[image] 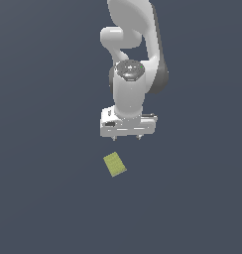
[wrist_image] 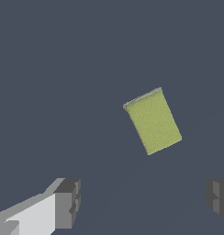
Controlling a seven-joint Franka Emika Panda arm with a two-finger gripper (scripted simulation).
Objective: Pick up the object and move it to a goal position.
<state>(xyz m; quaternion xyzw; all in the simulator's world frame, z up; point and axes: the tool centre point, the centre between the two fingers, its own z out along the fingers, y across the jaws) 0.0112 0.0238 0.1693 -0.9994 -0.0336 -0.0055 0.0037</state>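
The object is a small flat yellow-green block lying on the dark grey floor, turned at a slant. In the wrist view the object shows a faint grid texture and lies apart from the fingers. My white gripper hangs above the floor, beyond the block and slightly toward the exterior view's right. It is open: the two grey fingertips stand wide apart with nothing between them. The gripper touches nothing.
The white arm rises behind the gripper at the top of the exterior view. Plain dark grey floor surrounds the block on all sides.
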